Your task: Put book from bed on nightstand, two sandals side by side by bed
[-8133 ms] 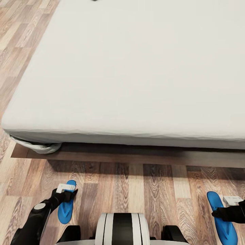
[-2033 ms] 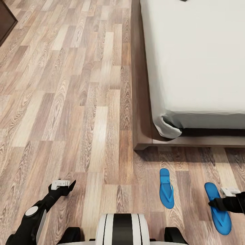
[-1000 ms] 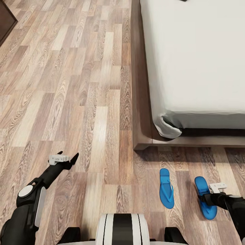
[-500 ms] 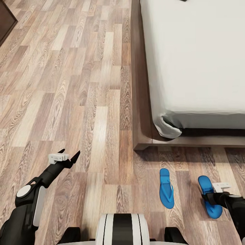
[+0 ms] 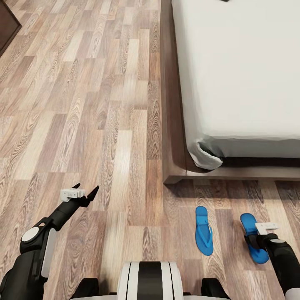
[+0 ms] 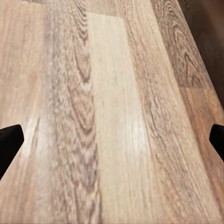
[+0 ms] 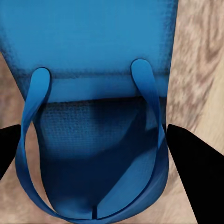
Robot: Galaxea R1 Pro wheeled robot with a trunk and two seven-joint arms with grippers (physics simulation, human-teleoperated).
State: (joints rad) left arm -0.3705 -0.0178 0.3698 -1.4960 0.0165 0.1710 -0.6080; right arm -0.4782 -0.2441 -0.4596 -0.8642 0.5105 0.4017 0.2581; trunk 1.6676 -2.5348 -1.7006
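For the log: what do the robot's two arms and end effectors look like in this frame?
Both arms are glossy black. The left arm has a pale grey panel along its forearm and a round grey cap at a joint. Each wrist carries a small white block just behind the end effector. The left end effector has two slim, pointed black fingers; the right end effector is black too. No cables or markings are visible.

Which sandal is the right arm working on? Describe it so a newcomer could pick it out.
Start at the bed and go to its near corner, where the floor holds two blue sandals. It's the right sandal, farther from the robot's middle than the left sandal. What sets it apart: the right gripper sits on it, black fingers either side of its strap, while the other lies free.
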